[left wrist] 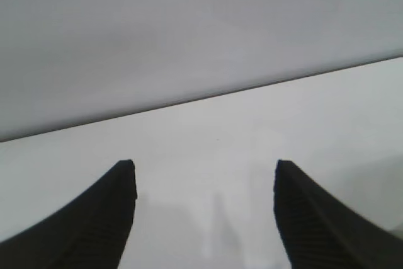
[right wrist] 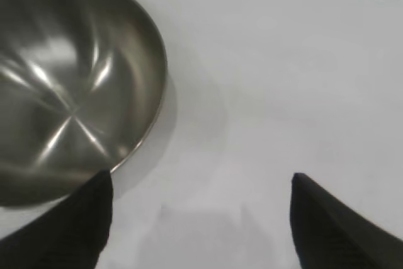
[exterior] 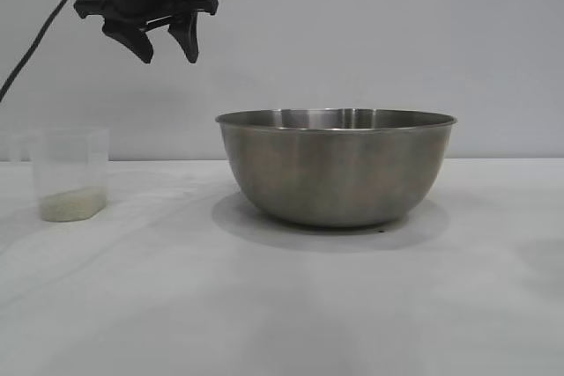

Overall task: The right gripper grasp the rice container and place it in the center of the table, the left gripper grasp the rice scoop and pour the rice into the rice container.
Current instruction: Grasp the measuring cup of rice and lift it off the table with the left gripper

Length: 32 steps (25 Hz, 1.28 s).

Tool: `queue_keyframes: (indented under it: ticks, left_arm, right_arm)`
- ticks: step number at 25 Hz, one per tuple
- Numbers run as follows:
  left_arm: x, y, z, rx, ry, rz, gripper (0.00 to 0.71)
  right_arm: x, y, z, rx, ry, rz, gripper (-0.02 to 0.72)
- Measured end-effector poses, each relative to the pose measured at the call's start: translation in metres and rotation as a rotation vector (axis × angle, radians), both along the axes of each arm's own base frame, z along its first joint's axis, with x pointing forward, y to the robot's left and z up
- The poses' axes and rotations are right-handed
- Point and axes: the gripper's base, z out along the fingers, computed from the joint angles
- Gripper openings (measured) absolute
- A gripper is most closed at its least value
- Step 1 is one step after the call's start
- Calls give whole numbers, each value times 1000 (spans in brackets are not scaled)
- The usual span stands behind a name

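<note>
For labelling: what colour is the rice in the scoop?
Off-white rice, clearest in the exterior view.

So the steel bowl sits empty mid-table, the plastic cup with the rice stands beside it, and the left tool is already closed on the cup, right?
Not quite: the left tool is not on the rice scoop. In the exterior view it hangs open above the table, with nothing between its fingers. The rest holds: the rice container sits empty mid-table, and the rice is in the scoop.

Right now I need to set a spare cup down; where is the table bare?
Bare table lies in front of the rice container and the rice scoop, in the gap between them, and to the container's right. Nowhere is crowded; the left gripper hangs open above that gap.
</note>
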Motion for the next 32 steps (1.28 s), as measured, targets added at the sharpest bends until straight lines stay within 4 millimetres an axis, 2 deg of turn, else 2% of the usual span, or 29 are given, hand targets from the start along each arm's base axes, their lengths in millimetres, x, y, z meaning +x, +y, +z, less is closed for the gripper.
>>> queue_keyframes:
  ticks: [3,9,14,20,23,31,32]
  left_arm:
    - [0,0,0,0,0,0,459]
    - [0,0,0,0,0,0,459]
    - [0,0,0,0,0,0,459]
    - [0,0,2,0,-2,0,459]
    - [-2,1,9,11,-20,-5,459]
    - [-7,3,23,26,-36,-7,459]
    - [-8,3,25,33,-41,-9,419]
  right_arm:
    - [-32,-8,-15,-29,31,8,555]
    - [-79,-19,-39,-47,43,3,555]
    - [-102,-25,-47,-46,-15,-3,555]
    - [-129,-31,-45,-17,-203,-12,555]
    - [-137,-33,-46,-3,-249,-18,555]
    - [-137,-33,-47,1,-247,-27,555]
    - [-137,-33,-47,1,-247,-26,555]
